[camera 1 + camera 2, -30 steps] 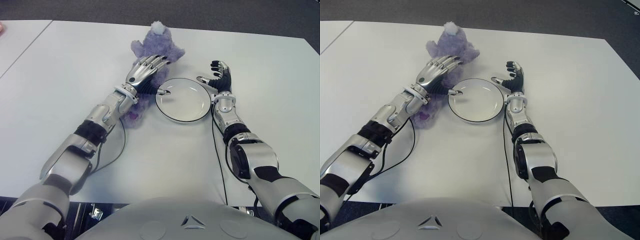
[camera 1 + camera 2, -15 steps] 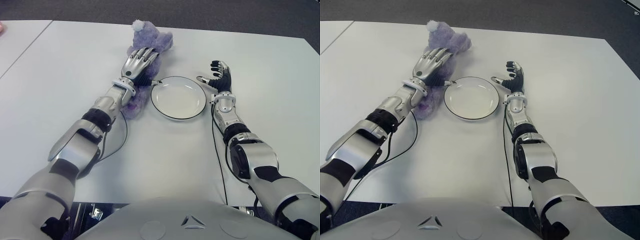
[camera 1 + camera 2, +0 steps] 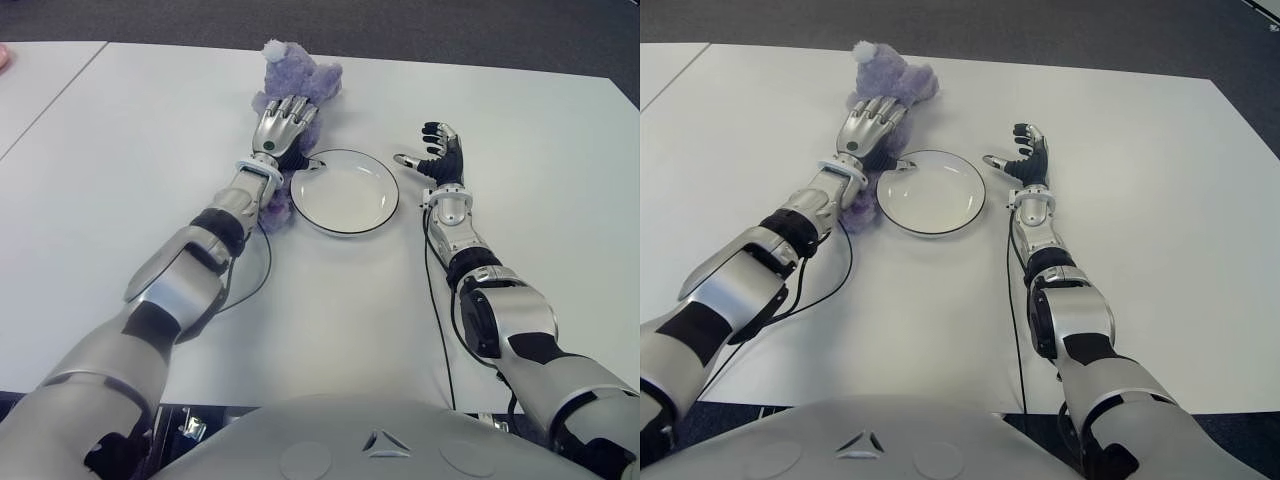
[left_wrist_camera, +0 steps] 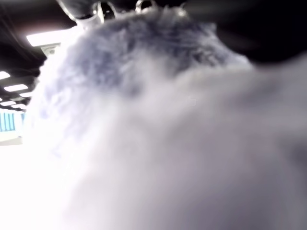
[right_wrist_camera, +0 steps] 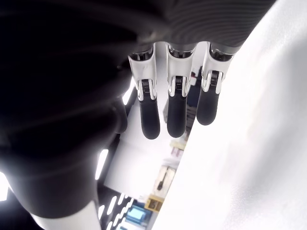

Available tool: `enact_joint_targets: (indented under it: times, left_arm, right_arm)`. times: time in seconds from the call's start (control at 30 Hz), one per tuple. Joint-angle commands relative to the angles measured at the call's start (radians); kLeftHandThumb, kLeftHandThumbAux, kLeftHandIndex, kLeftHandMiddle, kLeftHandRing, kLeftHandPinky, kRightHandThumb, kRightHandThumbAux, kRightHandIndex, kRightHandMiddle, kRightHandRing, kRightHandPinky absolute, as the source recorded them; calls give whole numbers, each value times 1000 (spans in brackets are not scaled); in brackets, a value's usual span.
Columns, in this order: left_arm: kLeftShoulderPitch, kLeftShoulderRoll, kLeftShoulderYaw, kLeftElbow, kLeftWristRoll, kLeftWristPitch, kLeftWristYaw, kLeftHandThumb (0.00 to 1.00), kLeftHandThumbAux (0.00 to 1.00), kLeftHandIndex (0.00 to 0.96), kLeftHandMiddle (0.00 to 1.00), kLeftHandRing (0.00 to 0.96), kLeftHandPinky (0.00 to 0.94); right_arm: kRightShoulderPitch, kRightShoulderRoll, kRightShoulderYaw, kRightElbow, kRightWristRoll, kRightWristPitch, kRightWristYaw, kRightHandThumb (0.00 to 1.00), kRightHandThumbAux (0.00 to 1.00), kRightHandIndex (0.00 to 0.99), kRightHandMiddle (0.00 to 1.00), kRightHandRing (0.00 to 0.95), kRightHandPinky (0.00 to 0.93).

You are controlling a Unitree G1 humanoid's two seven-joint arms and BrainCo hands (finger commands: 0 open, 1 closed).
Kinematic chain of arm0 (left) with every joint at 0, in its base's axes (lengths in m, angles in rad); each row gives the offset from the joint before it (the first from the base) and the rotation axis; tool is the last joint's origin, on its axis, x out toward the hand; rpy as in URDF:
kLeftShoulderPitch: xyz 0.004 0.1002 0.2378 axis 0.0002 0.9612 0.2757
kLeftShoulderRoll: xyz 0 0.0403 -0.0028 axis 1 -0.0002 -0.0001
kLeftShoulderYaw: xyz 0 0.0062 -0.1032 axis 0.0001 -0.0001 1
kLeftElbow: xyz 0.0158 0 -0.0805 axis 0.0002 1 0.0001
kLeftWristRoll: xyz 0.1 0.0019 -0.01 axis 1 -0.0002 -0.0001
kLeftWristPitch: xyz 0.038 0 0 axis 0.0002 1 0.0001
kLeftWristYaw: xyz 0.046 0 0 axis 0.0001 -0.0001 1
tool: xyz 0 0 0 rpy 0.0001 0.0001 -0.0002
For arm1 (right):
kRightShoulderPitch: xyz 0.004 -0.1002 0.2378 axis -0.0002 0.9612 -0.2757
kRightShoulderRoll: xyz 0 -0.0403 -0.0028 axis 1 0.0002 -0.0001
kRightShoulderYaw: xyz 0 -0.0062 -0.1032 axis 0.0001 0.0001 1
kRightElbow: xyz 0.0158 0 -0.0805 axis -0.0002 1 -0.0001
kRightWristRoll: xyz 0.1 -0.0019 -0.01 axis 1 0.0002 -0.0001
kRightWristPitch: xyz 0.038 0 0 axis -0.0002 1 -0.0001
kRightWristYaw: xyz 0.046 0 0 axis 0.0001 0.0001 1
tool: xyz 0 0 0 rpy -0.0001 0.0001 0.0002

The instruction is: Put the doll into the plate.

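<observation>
Doll (image 3: pixel 300 85), purple plush, lies left of plate (image 3: pixel 345 195) under left hand (image 3: pixel 281 128), fingers draped over it. Looks soft, light; squeeze the body. Right hand (image 3: pixel 436 155) beside plate, fingers spread, empty.

Silver-shelled arms with black joints, thin black cables, and black-fingertipped right hand (image 3: pixel 437 152).

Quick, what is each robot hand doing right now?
Left robot hand: open over the purple doll.
Right robot hand: open, holding nothing, beside the plate.
</observation>
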Motion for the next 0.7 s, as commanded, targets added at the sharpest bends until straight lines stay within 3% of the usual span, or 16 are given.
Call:
enact_joint_targets:
  times: [0.03, 0.43, 0.7]
  left_arm:
    - [50, -71, -84, 183, 55, 118, -62, 0, 415, 0, 0, 0, 0]
    - [39, -102, -109, 207, 38, 200, -27, 0, 393, 0, 0, 0, 0]
    - [38, -104, -90, 217, 8, 218, -16, 0, 464, 0, 0, 0, 0]
  right_arm:
    - [306, 102, -15, 143, 15, -1, 27, 0, 944, 249, 278, 251, 258]
    - [313, 98, -21, 141, 14, -17, 40, 0, 935, 251, 285, 262, 270]
    - [313, 100, -34, 141, 28, -15, 61, 0, 921, 238, 273, 255, 265]
